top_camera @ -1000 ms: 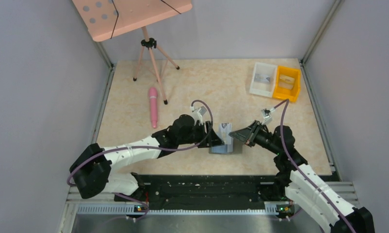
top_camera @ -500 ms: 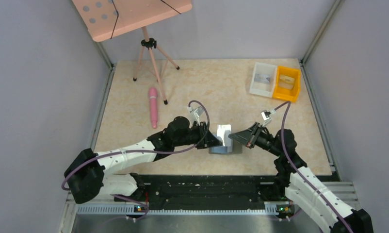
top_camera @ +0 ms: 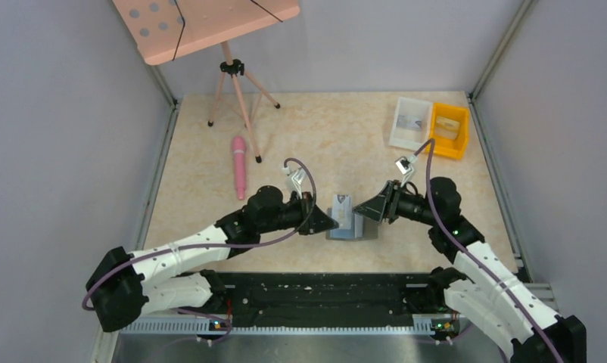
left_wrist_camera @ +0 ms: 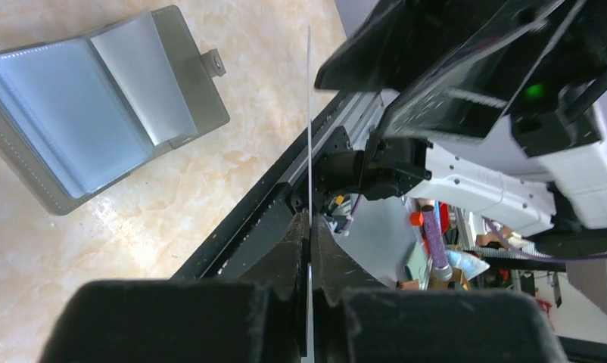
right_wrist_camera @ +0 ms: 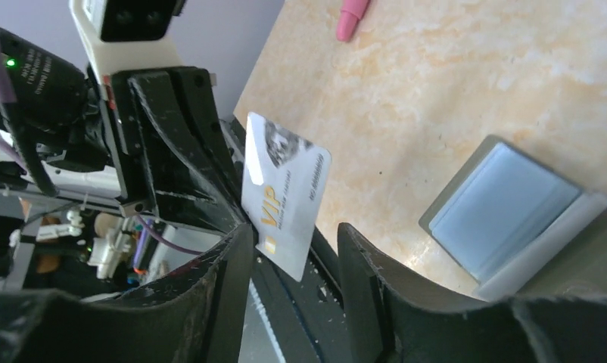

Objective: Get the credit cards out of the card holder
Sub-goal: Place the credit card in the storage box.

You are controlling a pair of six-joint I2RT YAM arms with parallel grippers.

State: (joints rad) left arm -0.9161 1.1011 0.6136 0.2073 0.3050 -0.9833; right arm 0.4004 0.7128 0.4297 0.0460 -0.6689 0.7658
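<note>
The card holder (top_camera: 353,231) lies open on the table, its pale blue-grey inner panels (left_wrist_camera: 96,113) facing up. A white credit card (top_camera: 342,209) marked VIP (right_wrist_camera: 285,197) is held roughly flat above it. My left gripper (left_wrist_camera: 309,219) is shut on the card, which shows edge-on as a thin line (left_wrist_camera: 309,113) in the left wrist view. My right gripper (right_wrist_camera: 293,231) faces it from the right, open, with the card's free end between its fingers and close to one of them. In the right wrist view the card holder (right_wrist_camera: 505,212) lies beyond the gripper.
A pink stick (top_camera: 240,166) lies at the left of the table beside a tripod (top_camera: 236,91) that carries a pink board. A white bin (top_camera: 410,122) and a yellow bin (top_camera: 447,130) stand at the far right. A black rail (top_camera: 323,291) runs along the near edge.
My left gripper has shut on the card and drawn back a little to the left. My right gripper, shut on the card before, has opened and let it go.
</note>
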